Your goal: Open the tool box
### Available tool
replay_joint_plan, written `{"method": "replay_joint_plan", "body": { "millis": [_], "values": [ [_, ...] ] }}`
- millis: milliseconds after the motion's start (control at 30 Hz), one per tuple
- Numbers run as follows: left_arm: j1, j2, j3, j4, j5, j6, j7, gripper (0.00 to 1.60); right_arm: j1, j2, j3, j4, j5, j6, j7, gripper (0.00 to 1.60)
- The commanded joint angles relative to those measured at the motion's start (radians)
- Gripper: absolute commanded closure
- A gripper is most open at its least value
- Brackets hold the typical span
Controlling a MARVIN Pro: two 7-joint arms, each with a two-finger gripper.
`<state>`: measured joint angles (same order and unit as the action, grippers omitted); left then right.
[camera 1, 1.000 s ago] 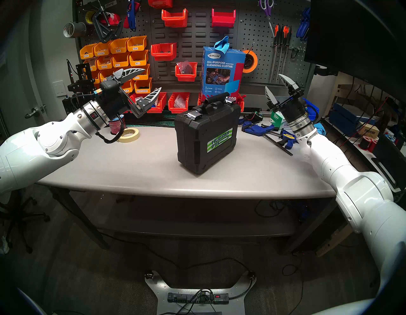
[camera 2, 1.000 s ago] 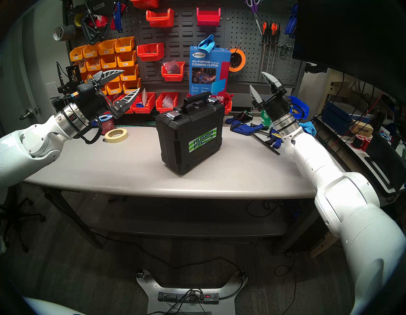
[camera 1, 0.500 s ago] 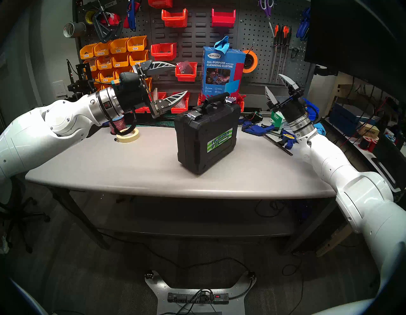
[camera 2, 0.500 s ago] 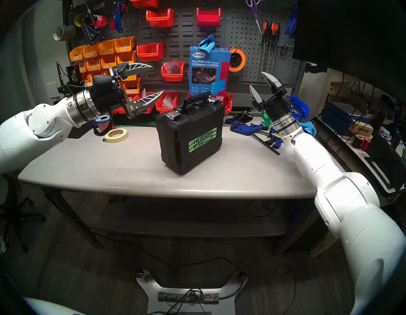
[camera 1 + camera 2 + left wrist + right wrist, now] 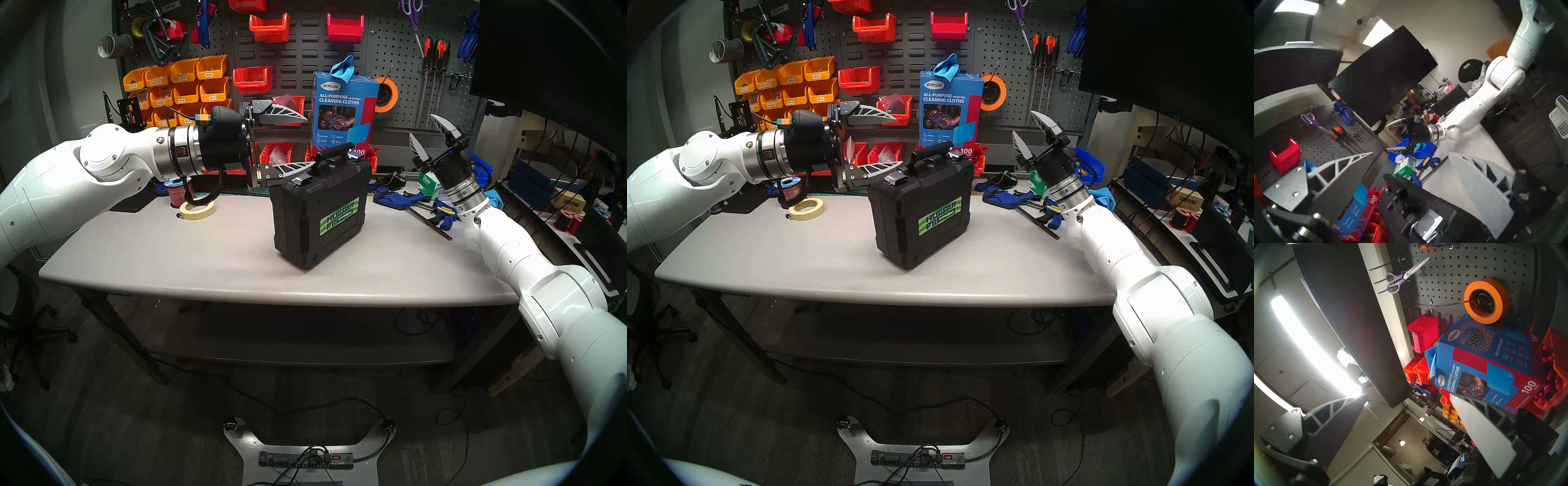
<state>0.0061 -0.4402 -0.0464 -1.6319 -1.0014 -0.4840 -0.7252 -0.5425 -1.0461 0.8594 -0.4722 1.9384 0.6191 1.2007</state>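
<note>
Left gripper (image 5: 310, 141) hangs level with its jaws spread wide and empty, its lower finger (image 5: 295, 167) just above the near silver latch (image 5: 303, 179) of the tool box (image 5: 320, 210), which stands upright mid-desk (image 5: 203, 258), while the right gripper (image 5: 425, 135), also wide open, points up well apart.

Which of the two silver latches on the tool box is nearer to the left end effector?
The left latch, on the corner beside the left end effector; the other latch lies past the handle.

— How is the left gripper (image 5: 310, 142) standing?
— It is pointing level to the right, jaws wide apart.
— And the right gripper (image 5: 425, 134)?
— It is pointing upward, also spread wide, holding nothing.
</note>
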Motion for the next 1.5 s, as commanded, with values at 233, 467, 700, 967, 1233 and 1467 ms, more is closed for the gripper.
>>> {"method": "replay_joint_plan", "body": {
  "millis": [233,467,700,967,1233,1467],
  "values": [
    [-0.001,-0.092,-0.003,0.041,-0.058,0.15,0.09,0.0,0.012,0.001,-0.001,-0.006,-0.003,-0.001,0.001,0.0],
    [-0.006,-0.101,0.005,-0.006,-0.024,0.23,0.188,0.0,0.012,0.001,-0.001,-0.006,-0.003,-0.001,0.0,0.0],
    [-0.008,-0.113,0.011,-0.052,0.008,0.326,0.316,0.0,0.012,0.001,-0.001,-0.006,-0.003,-0.001,0.001,0.0],
    [-0.008,-0.125,0.003,-0.077,0.001,0.409,0.409,0.0,0.012,0.001,0.0,-0.006,-0.004,-0.001,0.001,0.0],
    [-0.013,-0.129,0.0,-0.094,-0.022,0.479,0.437,0.0,0.012,0.001,0.0,-0.006,-0.004,-0.001,0.001,0.0],
    [-0.01,-0.134,-0.009,-0.096,-0.057,0.509,0.455,0.0,0.012,0.0,0.0,-0.006,-0.004,-0.001,0.001,0.0]
  ]
}}
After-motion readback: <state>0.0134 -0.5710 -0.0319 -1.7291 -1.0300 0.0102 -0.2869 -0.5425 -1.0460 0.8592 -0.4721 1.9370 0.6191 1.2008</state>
